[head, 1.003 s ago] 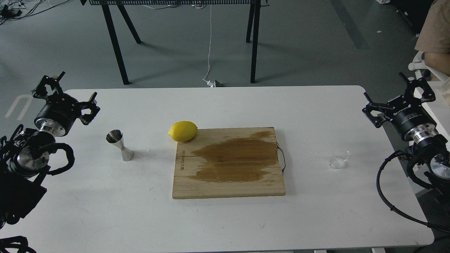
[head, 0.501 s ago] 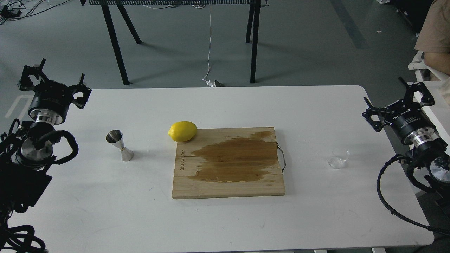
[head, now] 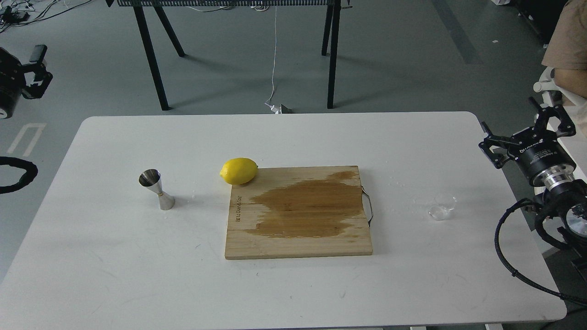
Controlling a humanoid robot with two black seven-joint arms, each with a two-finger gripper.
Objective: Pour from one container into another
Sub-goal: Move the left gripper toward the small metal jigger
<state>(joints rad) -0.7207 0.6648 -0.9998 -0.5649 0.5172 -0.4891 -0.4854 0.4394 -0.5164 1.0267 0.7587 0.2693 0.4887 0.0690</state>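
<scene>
The clear cup (head: 442, 207) stands upright on the white table (head: 293, 293), right of the board and near the right edge. The steel jigger (head: 156, 189) stands upright on the left part of the table. My right gripper (head: 523, 130) hovers open and empty past the table's right edge, up and right of the cup. My left gripper (head: 20, 68) is at the picture's far left edge, above the floor and well away from the jigger. Only one of its fingers (head: 42, 68) shows, spread wide from the body, with nothing in it.
A wooden cutting board (head: 298, 243) with a large wet stain lies mid-table, a yellow lemon (head: 238, 171) at its far left corner. Black table legs (head: 151, 55) stand behind. A person (head: 566, 41) sits at the far right.
My left arm has swung up and left, off the table and mostly out of the picture. The right gripper drifted slightly right. Cup, jigger and lemon have not moved.
</scene>
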